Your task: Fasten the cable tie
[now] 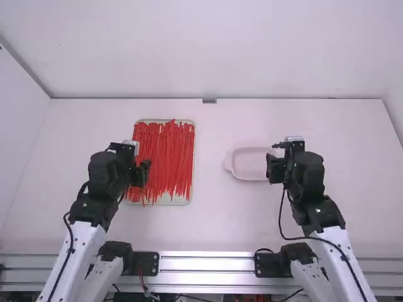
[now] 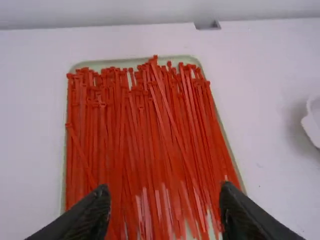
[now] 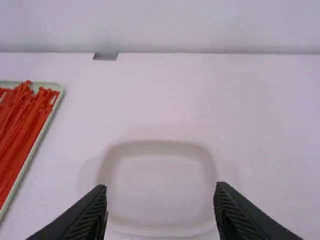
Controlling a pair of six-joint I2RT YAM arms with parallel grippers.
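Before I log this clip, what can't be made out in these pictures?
Cable ties: in the high view, the left gripper covers the pile's near left part; in the left wrist view, the bottom edge cuts their near ends.
White dish: in the high view, the right gripper covers its right end.
Whether any tie is looped: too densely piled.

- You have a white table (image 1: 283, 119) spanning the middle of the high view.
- Left of centre, a pale green rectangular tray (image 1: 170, 202) lies flat on it, its long side running up the frame.
- Right of centre sits a shallow white dish (image 1: 249, 163), well apart from the tray.
- At the table's top edge, mid-frame, you see a small grey tab (image 1: 209, 100).
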